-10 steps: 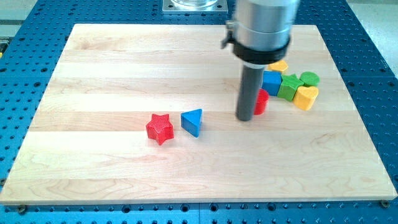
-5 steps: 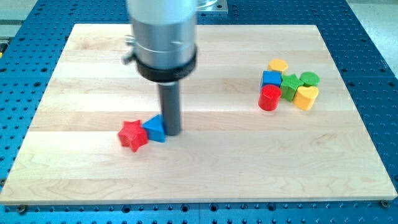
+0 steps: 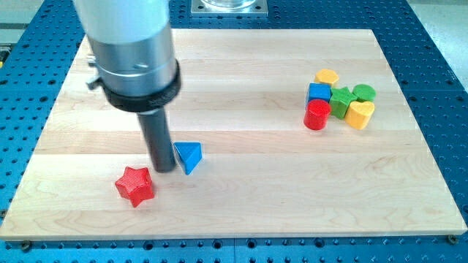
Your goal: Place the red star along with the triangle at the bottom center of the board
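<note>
Our end effector is a bare rod with nothing to grasp; my tip stands between the red star block and blue triangle block. We are mid-gathering on the wooden table; next, push both rightward toward bottom center.

My tip stands on the desk in the narrow gap between the red star, near and left of it, and the blue triangle, just right of it; that gap is filled by the rod.

Right of the triangle the desk lies open across its middle, up to a tight far-right cluster: red cylinder, blue cube, green star, green cylinder, yellow heart and a yellow block, too close together to pass between. The near strip along the desk edge is free from the star rightward.
</note>
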Robot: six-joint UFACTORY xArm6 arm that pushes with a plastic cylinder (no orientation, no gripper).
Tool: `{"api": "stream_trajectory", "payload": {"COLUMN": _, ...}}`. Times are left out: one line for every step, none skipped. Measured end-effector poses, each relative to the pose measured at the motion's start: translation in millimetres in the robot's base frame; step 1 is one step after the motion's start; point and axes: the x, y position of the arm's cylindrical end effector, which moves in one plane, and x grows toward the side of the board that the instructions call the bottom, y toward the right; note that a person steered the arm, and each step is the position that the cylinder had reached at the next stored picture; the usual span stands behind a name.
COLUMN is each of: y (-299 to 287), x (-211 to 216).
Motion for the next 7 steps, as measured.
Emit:
{"api": "stream_trajectory", "payload": {"y": 3.3, "x": -23.2}}
{"api": "stream_trajectory", "payload": {"y": 57.3, "x": 17.0}}
{"api": "stream_trajectory", "payload": {"y": 74.3, "x": 43.3}}
{"api": "stream_trajectory", "payload": {"y": 41.7, "x": -2.1}}
{"api": "stream_trajectory", "payload": {"y": -54.8, "x": 3.6}}
{"api": "stream_trajectory", "payload": {"y": -75.2, "x": 41.0}}
{"api": "stream_trajectory", "payload": {"y": -3.0, "x": 53.4}}
